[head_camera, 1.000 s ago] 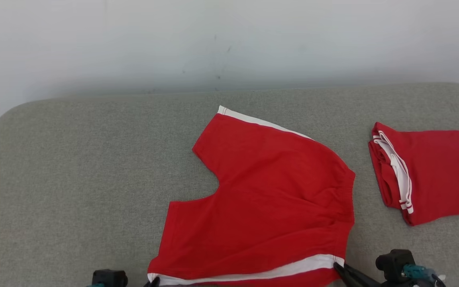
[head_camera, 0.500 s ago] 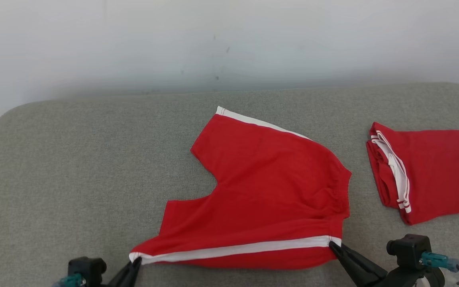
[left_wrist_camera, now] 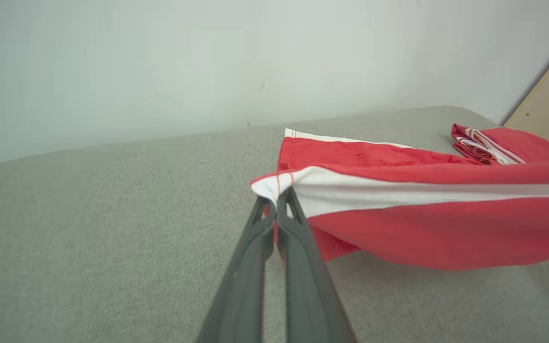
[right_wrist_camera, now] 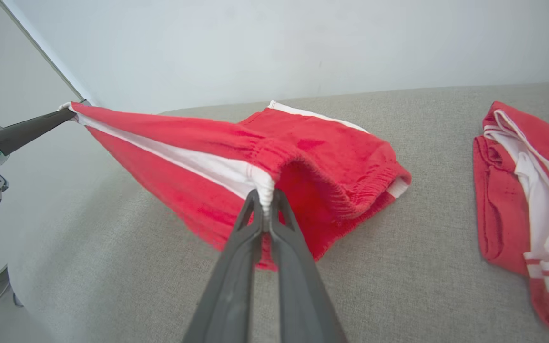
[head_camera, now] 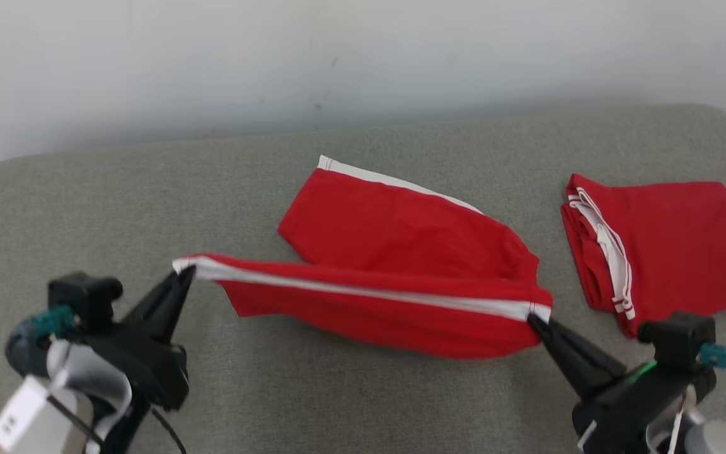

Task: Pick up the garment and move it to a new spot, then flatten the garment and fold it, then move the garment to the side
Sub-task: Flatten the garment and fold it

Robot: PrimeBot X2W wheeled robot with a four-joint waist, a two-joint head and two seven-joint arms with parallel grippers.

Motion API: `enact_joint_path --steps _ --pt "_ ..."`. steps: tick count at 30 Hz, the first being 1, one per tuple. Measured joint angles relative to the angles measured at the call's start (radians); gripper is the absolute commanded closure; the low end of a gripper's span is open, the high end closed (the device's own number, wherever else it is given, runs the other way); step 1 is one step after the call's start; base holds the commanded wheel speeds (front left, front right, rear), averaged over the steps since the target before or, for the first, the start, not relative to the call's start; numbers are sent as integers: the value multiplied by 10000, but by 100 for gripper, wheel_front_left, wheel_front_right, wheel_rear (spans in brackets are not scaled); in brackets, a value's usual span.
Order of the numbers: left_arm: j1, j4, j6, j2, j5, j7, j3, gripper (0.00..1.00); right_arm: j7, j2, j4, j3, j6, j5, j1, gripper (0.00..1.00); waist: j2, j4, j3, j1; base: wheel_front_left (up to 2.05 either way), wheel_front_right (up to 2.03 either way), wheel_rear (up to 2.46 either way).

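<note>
- The red shorts (head_camera: 401, 233) sit mid-desk, at 12 o'clock from the robot. Their far half lies flat on the grey padded desk (head_camera: 117, 189), and their near side hangs raised and stretched between the two arms.
- The left jaws are pinched tight on the hem corner (left_wrist_camera: 267, 183) of the near leg, at one end of the white stripe (head_camera: 363, 291).
- The right jaws are pinched tight on the other end of that stripe, at the elastic waistband (right_wrist_camera: 350, 190).
- Handling, as a judgement: the cloth looks light, limp and not fragile. It sags between the two grips, so both ends need to stay taut.
- The hem corner and the waistband are thicker, so they look like the surest places to hold. A hard tug could pull such a thin pinch free.
- The held edge is the long axis, running from about 9 o'clock to 3 o'clock and dipping slightly toward 4 at the waist end.
- The waist faces 3 o'clock and the leg openings face 9, with the far leg pointing nearer 10.
- A folded red pile (head_camera: 672, 246) lies at 2 o'clock, apart from the shorts.
</note>
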Motion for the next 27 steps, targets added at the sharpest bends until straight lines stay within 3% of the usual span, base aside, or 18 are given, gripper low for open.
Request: enact_joint_path --steps 13,27 --pt "-3422 788 -98 568 -755 1551 -433 100 527 750 1034 17 -389 -100 -2558 100 1 -709 1190 2 0 0 0" --pt "-5994 1946 -96 1592 -1743 2596 -1860 100 587 1866 2598 330 -541 -288 -4692 100 1 -1833 2319 1 0 0 0"
